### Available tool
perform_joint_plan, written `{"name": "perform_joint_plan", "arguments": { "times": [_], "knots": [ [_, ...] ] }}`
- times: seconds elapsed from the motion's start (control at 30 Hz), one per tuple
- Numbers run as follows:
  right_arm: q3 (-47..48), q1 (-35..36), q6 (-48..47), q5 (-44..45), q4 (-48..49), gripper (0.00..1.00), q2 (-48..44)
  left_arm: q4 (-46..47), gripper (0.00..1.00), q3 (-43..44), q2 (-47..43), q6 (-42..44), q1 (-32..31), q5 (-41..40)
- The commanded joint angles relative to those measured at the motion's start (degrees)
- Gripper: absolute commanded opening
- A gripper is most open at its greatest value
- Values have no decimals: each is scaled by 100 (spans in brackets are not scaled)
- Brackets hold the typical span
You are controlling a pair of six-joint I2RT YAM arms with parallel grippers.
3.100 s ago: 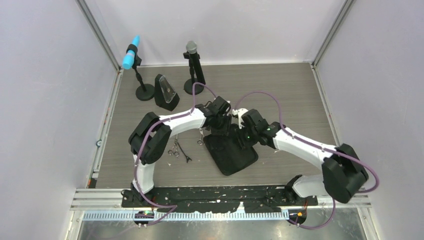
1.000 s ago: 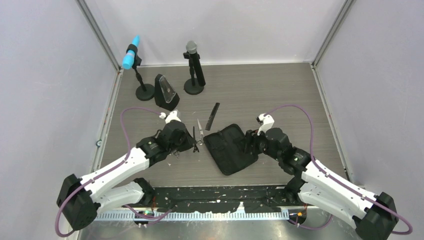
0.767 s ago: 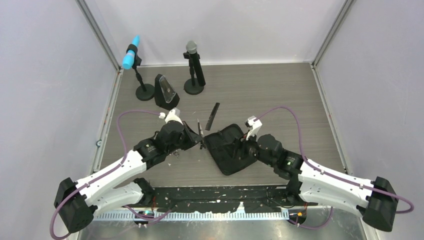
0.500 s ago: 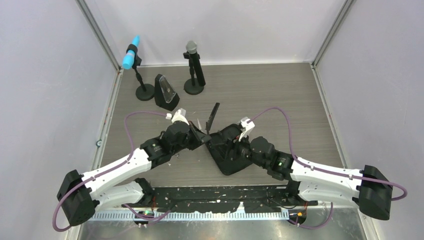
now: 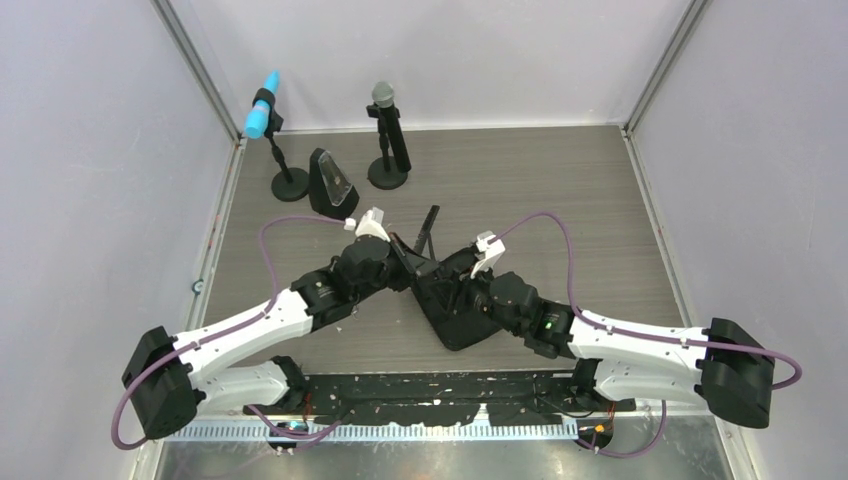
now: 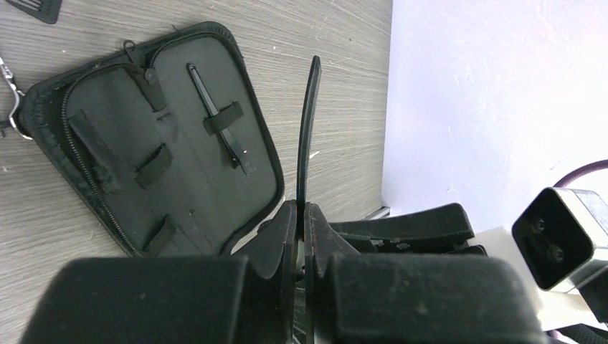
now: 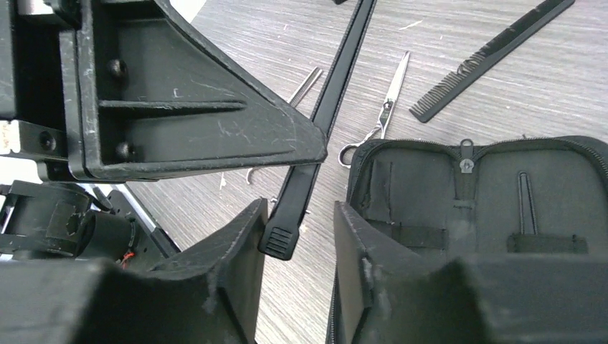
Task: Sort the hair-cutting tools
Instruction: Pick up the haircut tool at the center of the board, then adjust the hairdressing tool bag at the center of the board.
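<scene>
Holding a black hair clip (image 6: 307, 129) by the open pouch (image 6: 179, 93).
My left gripper (image 6: 301, 209) pinches it tight. My right gripper (image 7: 297, 222) has its jaws apart around the clip's other end.

Shiny metal scissors (image 7: 387, 107); matt cloth pouch (image 7: 423, 183).

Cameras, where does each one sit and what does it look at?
Top external: above and behind, looking down at the table; both arms show.
Left wrist: on the left arm, looking along the left pincer, shut on a hair clip, toward the open pouch.
Right wrist: on the right arm, looking past the open right pincer at scissors and comb.
Shared: both wrist views show the hair clip and pouch.
</scene>
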Motion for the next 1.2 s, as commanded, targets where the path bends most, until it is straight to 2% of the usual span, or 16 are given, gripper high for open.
{"name": "perform_joint_plan", "arguments": {
  "times": [0.0,0.17,0.23,0.33,0.43,0.53,0.63,0.77,0.9,1.17],
  "knots": [
    [131,30,-173,402,315,41,-198,430,0,266,154,32,-74,24],
    [96,30,-304,504,187,23,-366,432,4,453,311,239,-74,227],
    [67,29,-429,509,109,16,-447,435,9,460,260,307,-74,238],
    [73,29,-667,484,-161,6,-546,198,27,477,103,498,-74,148],
    [87,23,-875,539,-484,5,-723,-430,44,678,-20,879,-37,74],
    [95,10,-1099,977,-1059,5,-958,-1203,57,951,-60,1330,-16,-11],
    [112,-139,-1176,1323,-1592,5,-1243,-1809,60,1055,78,1619,-20,37],
    [88,-832,-1123,1254,-2346,5,-1455,-2094,60,853,547,1622,-49,502],
    [-14,-1366,-1177,927,-2432,5,-1608,-2131,60,537,937,1483,-197,605],
    [-46,-1563,-1385,738,-2345,5,-1445,-1775,60,566,1902,1202,-360,894]
  ]
}}
